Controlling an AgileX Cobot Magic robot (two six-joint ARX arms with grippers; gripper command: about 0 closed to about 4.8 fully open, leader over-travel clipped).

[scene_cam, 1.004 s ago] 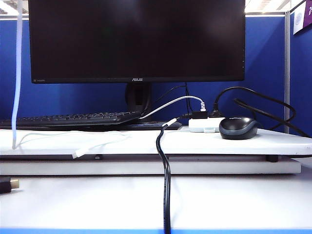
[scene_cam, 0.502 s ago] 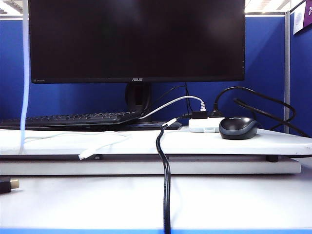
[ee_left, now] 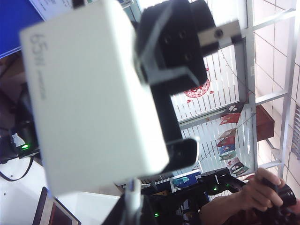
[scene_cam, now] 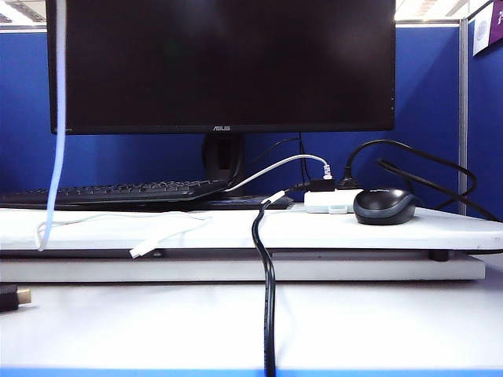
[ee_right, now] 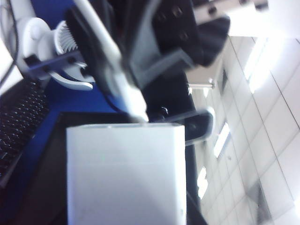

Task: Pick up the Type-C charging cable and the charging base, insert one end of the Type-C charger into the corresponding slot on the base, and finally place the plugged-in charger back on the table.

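Observation:
Neither gripper shows in the exterior view; both are above it. My right gripper (ee_right: 126,208) is shut on the charging base (ee_right: 124,164), a white block marked 65W (ee_left: 93,103). My left gripper (ee_left: 133,208) is shut on the Type-C charging cable (ee_left: 133,194) just behind its connector. The connector's tip (ee_right: 139,115) meets the base's end face; how deep it sits is hidden. The rest of the cable (scene_cam: 56,118) hangs down to the raised board of the table (scene_cam: 377,330), loops there and ends in a free connector (scene_cam: 140,251).
A monitor (scene_cam: 220,63), keyboard (scene_cam: 118,191), black mouse (scene_cam: 383,206) and white socket strip (scene_cam: 330,201) with black plugs stand on the raised board. A thick black cable (scene_cam: 269,314) drops over the table's front. A black plug (scene_cam: 9,297) lies far left.
The hanging stretch of white cable has shifted to the right, and its free end on the raised board has been dragged slightly right.

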